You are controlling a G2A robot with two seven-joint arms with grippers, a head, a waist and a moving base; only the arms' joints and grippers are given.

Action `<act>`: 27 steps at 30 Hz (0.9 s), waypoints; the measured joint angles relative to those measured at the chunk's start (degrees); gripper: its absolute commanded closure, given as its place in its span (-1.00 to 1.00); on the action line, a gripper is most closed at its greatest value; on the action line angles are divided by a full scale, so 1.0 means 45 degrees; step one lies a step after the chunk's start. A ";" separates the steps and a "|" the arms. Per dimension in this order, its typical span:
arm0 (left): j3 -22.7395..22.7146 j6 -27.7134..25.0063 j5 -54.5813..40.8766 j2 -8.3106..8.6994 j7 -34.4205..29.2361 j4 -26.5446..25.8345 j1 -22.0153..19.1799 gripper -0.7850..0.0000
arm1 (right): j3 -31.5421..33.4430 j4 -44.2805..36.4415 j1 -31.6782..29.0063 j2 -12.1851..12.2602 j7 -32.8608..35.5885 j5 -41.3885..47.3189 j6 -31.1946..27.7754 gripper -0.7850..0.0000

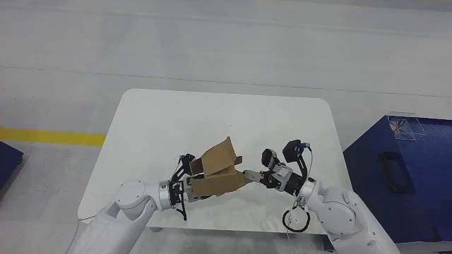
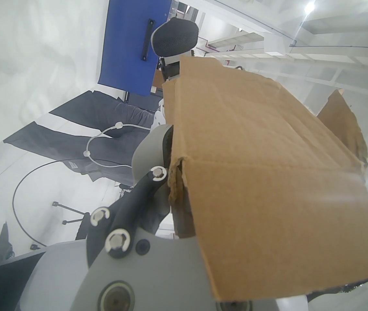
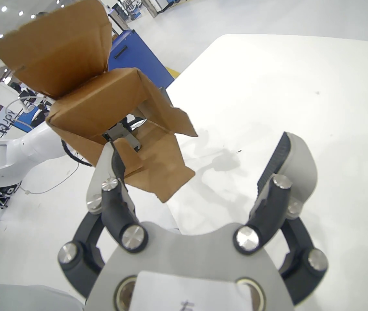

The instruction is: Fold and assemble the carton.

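Note:
A brown cardboard carton [image 1: 217, 164] hangs half-formed above the front of the white table [image 1: 212, 113], with loose flaps sticking out and one end open. My left gripper [image 1: 189, 181] is shut on one carton wall [image 2: 268, 163]. Its fingers [image 3: 122, 133] show through the open end of the carton [image 3: 99, 101]. On the carton's other side my right gripper [image 3: 200, 153] stands open, fingers wide apart. One of those fingers [image 3: 114, 160] lies close beside a lower flap. In the top view the right gripper [image 1: 257, 168] sits just right of the carton.
A blue cabinet [image 1: 395, 176] stands off the table's right side with a clear box [image 1: 406, 123] on top. A cable loop [image 1: 295, 220] hangs under the right arm. The table's far half [image 3: 284, 82] is bare white surface.

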 measured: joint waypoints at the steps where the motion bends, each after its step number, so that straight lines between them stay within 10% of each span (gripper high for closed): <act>1: 0.0000 -0.0002 -0.0015 -0.0005 -0.0002 0.0015 0.0000 1.00 | 0.0248 -0.0034 -0.0090 0.0030 -0.0003 0.0105 -0.0014 -1.00; 9: 0.0112 -0.0071 0.0026 -0.0061 0.0031 0.0084 -0.0040 1.00 | 0.1117 -0.0583 -0.0664 0.0108 -0.0604 -0.1764 0.1359 -1.00; 27: 0.0246 -0.0307 0.0491 -0.0141 0.0477 -0.0156 0.0081 1.00 | -0.2002 0.0007 0.0804 -0.0501 -0.1753 -0.6539 0.5009 -1.00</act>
